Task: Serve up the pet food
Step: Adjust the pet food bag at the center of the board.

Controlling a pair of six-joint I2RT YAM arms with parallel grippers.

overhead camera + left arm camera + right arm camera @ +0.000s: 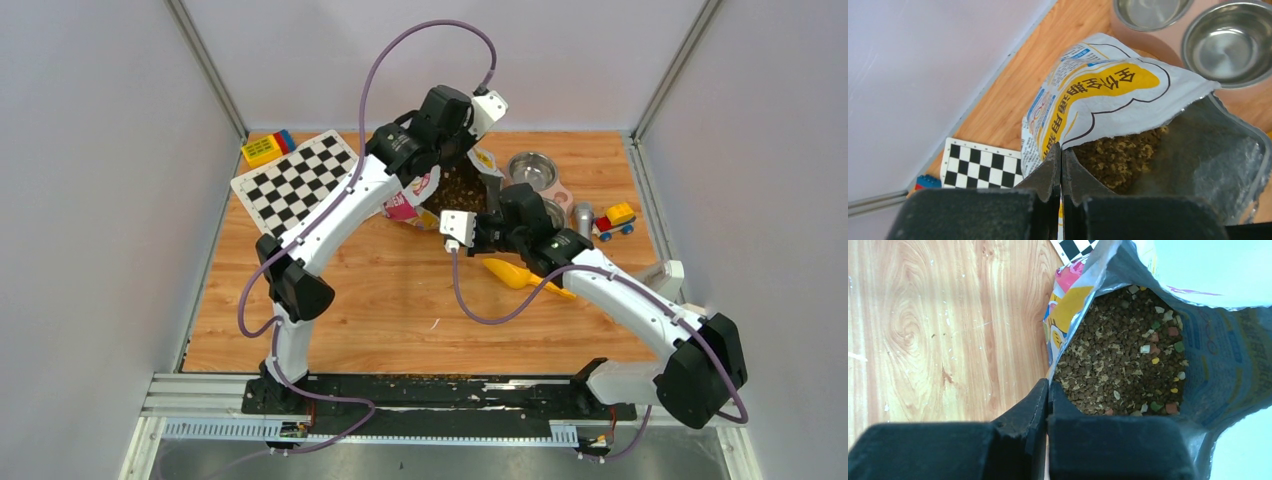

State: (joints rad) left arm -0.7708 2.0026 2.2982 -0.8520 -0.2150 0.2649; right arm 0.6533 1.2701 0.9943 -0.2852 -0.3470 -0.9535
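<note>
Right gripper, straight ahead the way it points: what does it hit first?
The bag rim: the right gripper has its jaws shut on it. Just beyond, probably the kibble inside the bag, though depth is hard to judge.

Overhead, we find the bag [405, 207] largely covered by the left arm [330, 215], the yellow scoop [512, 273] partly beneath the right arm [620, 290]. At the wrists, one bowl [1148, 10] is cropped by the top edge; the pet food [1118, 365] passes behind the right gripper [1048, 385].

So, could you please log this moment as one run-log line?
left end effector: shut on bag rim; right end effector: shut on bag rim; pet food: in bag; scoop: on table
</note>
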